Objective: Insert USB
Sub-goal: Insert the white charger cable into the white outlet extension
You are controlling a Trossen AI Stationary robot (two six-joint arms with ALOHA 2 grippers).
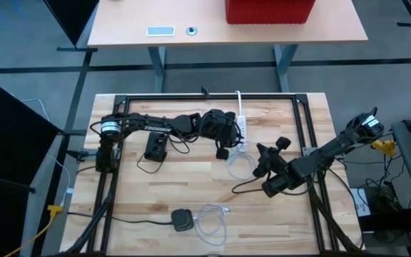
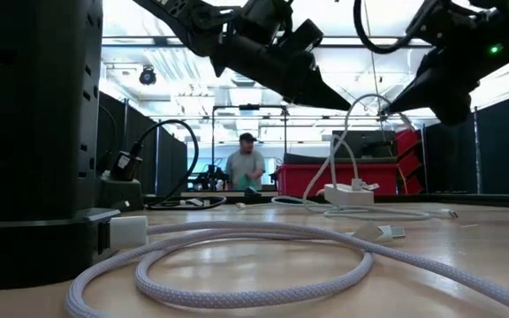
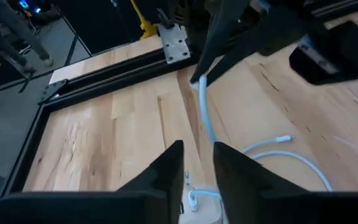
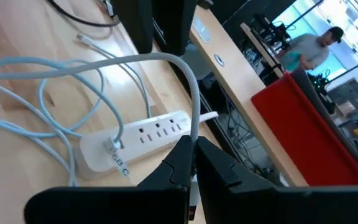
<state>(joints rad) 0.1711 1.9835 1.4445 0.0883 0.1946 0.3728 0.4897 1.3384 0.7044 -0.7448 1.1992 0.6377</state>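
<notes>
USB cable (image 4: 185, 68) — a thin white lead — is pinched between the closed fingers of the right pincer (image 4: 192, 163), which holds it in the air over the bench (image 1: 191, 185) to the right of the white power strip (image 4: 138, 138). From that grip the lead arcs away and drops into loose loops on the wood beside the strip. The plug end itself is hidden between the fingers, so its orientation cannot be read.

The strip lies near the far middle of the bench, its outlets facing up in the right wrist view, with a small plug already seated at one end. The left pincer (image 3: 199, 163) hovers high above the strip with its fingers slightly parted, holding nothing — it looks placed to take the lead.

My judgement of the risks:
- If the plug sits skewed in the grip, it may meet the port at an angle and jam or slip through the fingers.
- The strip is light and unfixed; a sideways push from the plug could slide it unless the left pincer presses it down.
- The slack loops lie close to the strip and could snag or drag as the lead moves.
- Both arms crowd the same spot, so fingers could collide.

A second cable coil (image 1: 209, 221) and a black adapter (image 1: 183, 219) rest well apart at the near edge.
</notes>
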